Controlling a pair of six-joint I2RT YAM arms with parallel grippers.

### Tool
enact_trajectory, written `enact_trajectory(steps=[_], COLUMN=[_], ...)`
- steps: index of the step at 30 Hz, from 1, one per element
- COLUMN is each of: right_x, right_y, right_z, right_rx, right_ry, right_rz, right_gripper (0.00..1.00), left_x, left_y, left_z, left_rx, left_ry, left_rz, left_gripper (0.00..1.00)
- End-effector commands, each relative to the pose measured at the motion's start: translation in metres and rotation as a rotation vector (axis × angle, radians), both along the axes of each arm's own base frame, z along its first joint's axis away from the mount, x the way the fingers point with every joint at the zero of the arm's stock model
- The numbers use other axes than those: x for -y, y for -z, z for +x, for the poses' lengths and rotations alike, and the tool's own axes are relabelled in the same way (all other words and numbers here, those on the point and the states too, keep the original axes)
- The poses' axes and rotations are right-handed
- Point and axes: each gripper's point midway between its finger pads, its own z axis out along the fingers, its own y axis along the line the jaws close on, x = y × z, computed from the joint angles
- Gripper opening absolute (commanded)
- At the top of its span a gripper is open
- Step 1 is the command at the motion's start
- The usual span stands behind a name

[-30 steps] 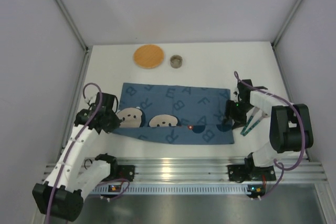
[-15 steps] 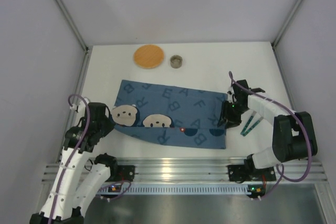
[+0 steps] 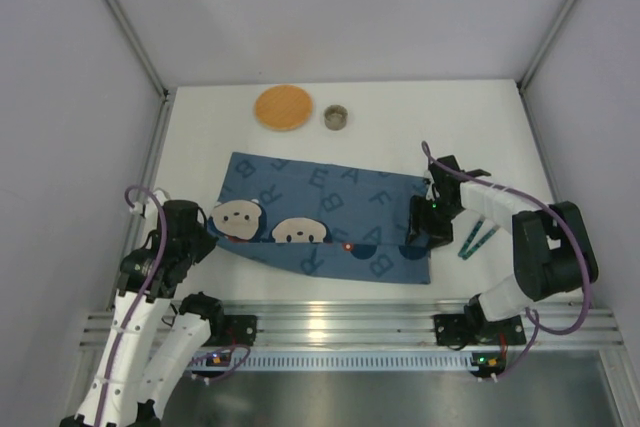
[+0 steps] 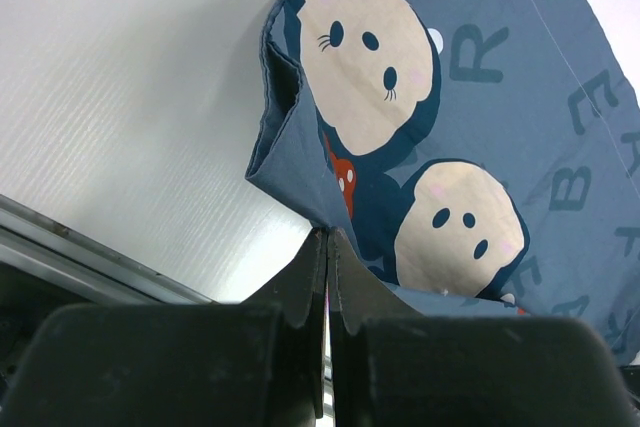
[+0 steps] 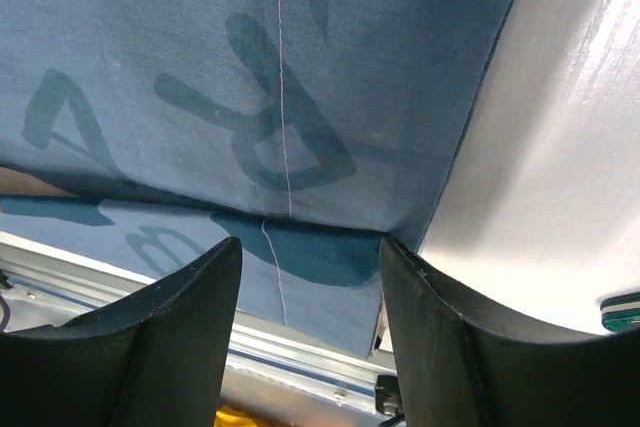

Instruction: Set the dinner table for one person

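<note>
Left gripper [image 4: 327, 247] is clenching the mat [image 4: 520, 77] corner, no longer dragging. Right gripper [image 5: 310, 247], jaws released, is creeping inward; dinner table [image 3: 400, 117] still unset.

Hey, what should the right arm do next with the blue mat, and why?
Probably close the right gripper on the folded right corner of the mat: its fingers are open over it, while the left gripper pinches the left corner.

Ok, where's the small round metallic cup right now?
In the top view, the small round metallic cup stands near the white tabletop's far edge, just right of the round wooden coaster, beyond the dark blue bear-print cloth mat.
</note>
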Motion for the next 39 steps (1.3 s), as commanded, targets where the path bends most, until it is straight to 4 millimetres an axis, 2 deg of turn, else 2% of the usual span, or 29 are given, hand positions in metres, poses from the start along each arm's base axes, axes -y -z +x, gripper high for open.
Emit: enact_trajectory(steps=[1,12,13,24,31,34,36,38,39], right_x=[0.002,0.011,0.011,0.006,0.0,0.001,0.001,0.0,-0.001], right_y=[0.002,-0.018,-0.015,-0.002,0.003,0.006,0.005,0.001,-0.002], right_z=[0.005,-0.005,-0.01,-0.009,-0.011,-0.015,-0.016,-0.017,-0.017], right_rx=[0.037,0.053,0.042,0.031,0.023,0.013,0.017,0.024,0.027], right_ry=[-0.003,0.057,0.058,0.051,0.037,0.033,0.029,0.025,0.025], right_rz=[-0.019,-0.062,-0.061,-0.05,-0.045,-0.048,-0.047,-0.039,-0.033], right_gripper=[0.58,0.57,0.57,0.51,0.36,0.22,0.08,0.0,0.0], left_x=[-0.002,0.0,0.0,0.001,0.002,0.002,0.002,0.001,0.002], left_y=[0.001,0.001,0.001,0.002,0.003,0.002,0.003,0.003,0.002], left_z=[-0.003,-0.001,-0.001,-0.001,-0.001,-0.001,-0.001,-0.001,-0.001], left_rx=[-0.001,0.0,0.0,-0.003,-0.006,-0.005,-0.008,-0.006,-0.005], left_ry=[0.003,0.019,0.02,0.029,0.033,0.032,0.033,0.032,0.032], left_rz=[0.01,0.007,0.009,0.008,0.009,0.008,0.009,0.009,0.008], left_gripper=[0.0,0.0,0.0,0.0,0.0,0.0,0.0,0.0,0.0])
